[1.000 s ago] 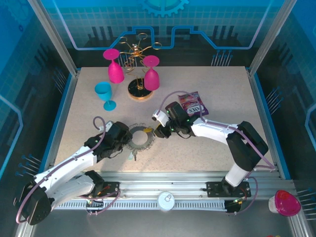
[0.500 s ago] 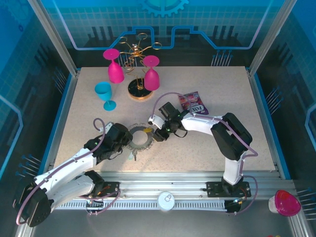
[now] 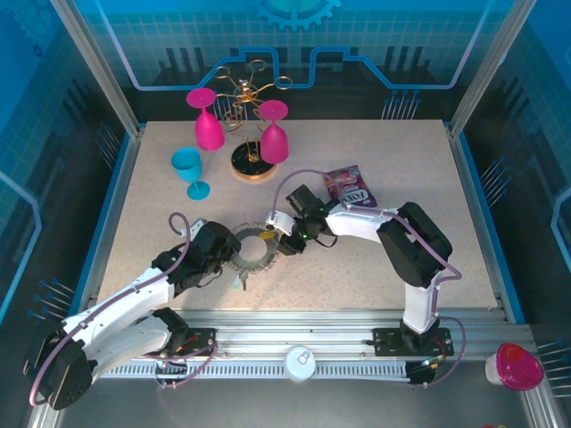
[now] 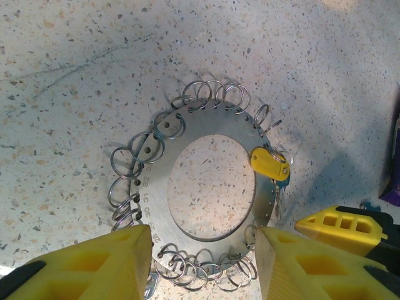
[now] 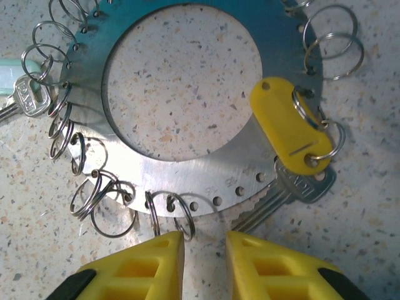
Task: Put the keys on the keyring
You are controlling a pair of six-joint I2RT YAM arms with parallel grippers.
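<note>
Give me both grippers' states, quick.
Left gripper: jaws apart, above the keyring's near edge; holding nothing.
Right gripper: narrowly open at the keyring's rim, holding nothing.

Bare tabletop [image 3: 401, 152] to the right and far right leaves wide passage. The far left is crowded: a pink goblet [image 3: 208, 120], a second pink goblet [image 3: 273, 134], a blue goblet [image 3: 189, 171] and the gold rack [image 3: 250, 165] stand close together (narrow gaps only). A snack packet [image 3: 350, 185] lies beside the right arm [image 3: 375, 218]. At the keyring [image 3: 259, 259], the left claw [image 3: 232, 260] hovers over the near-left rim and the right claw [image 3: 284, 241] crowds the opposite rim
</note>
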